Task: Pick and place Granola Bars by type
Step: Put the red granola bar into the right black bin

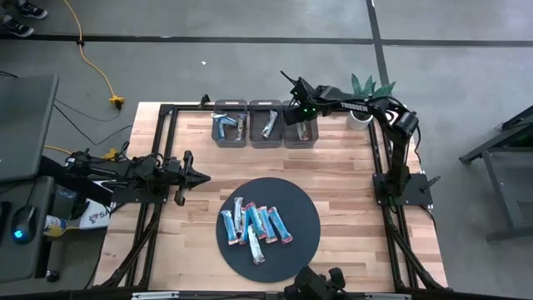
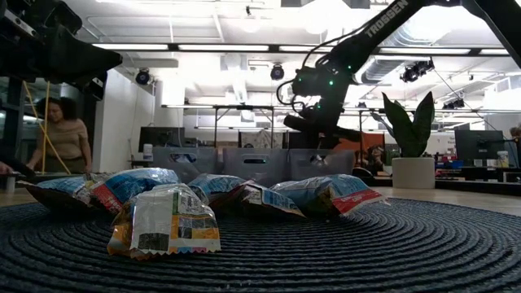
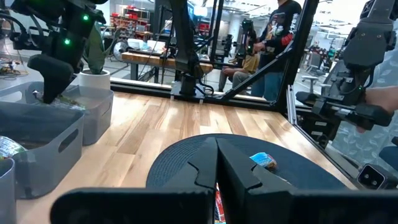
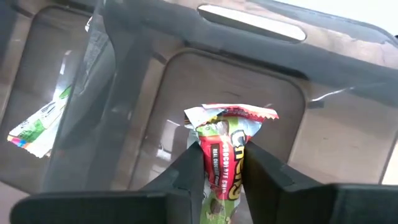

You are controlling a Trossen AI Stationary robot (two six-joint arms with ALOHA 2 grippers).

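1. The right gripper [image 4: 221, 171] has its jaws pinching a red bar [image 4: 225, 155] upright by its lower part, its crimped top end free above the fingers.
2. That gripper [image 1: 298, 111] hangs over the right bin [image 1: 301, 133], with the held bar above the bin's floor [image 4: 186, 99].
3. The middle bin [image 1: 266, 123], just beside the right bin, holds a silver-white bar [image 1: 269, 125]; the left bin [image 1: 230, 124] beyond it holds blue bars [image 1: 223, 125].
4. The mat [image 1: 296, 208], a dark round one, lies on the counter [image 1: 350, 179] in front of the bins and carries a cluster of mostly blue bars [image 1: 254, 225].
5. The left gripper [image 1: 196, 176] waits over the counter beside the mat, well apart from the right bin, jaws pressed together.
6. A potted plant [image 1: 362, 92] stands just past the right bin.
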